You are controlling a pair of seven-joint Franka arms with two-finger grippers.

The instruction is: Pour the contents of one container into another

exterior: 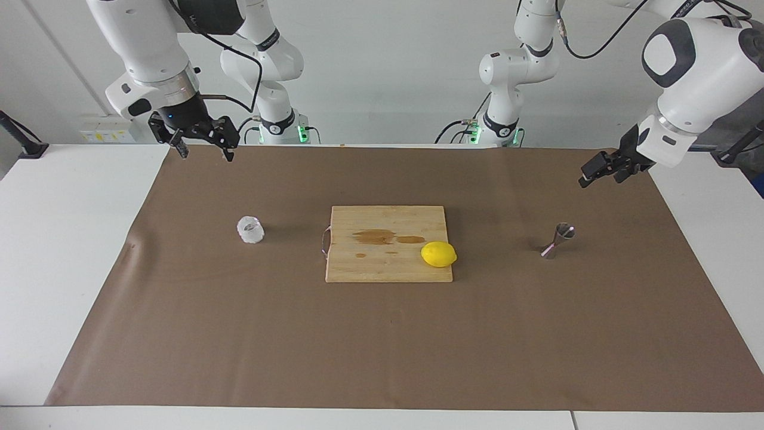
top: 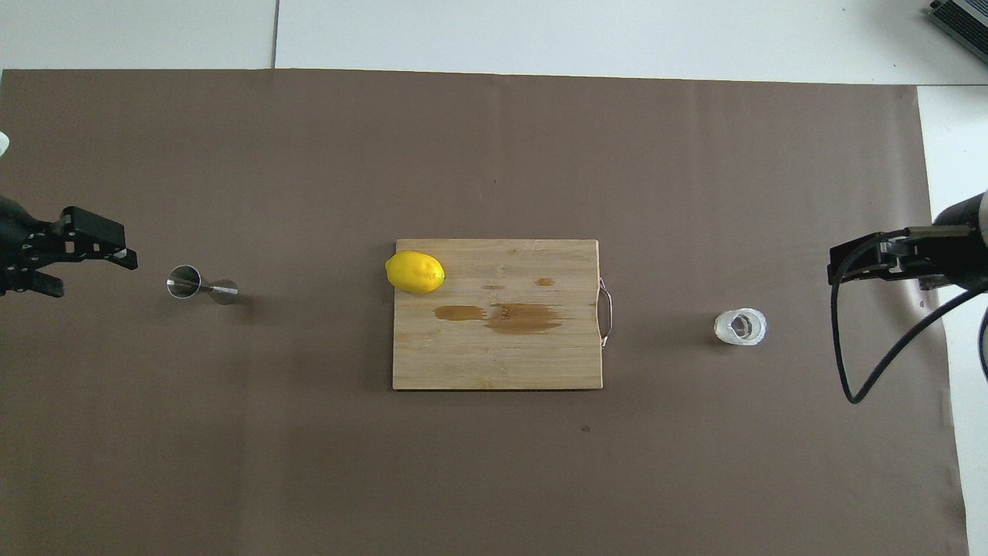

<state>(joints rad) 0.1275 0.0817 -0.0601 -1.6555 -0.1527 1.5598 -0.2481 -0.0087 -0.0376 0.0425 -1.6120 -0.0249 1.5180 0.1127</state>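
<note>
Facing view: pre-grasp. Glass cup [exterior: 250,230] standing toward the right arm's end, jigger [exterior: 557,240] toward the left's. Right gripper [exterior: 203,143] and left gripper [exterior: 603,170] both spread, empty, aloft. Next: left gripper moving in toward jigger.

Lemon [exterior: 439,254] on stained wooden cutting board [exterior: 382,263] (metal handle), brown mat [exterior: 382,346]

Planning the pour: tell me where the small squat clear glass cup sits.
The small squat clear glass cup stands on the brown mat toward the right arm's end, beside the wooden cutting board's handle.
</note>
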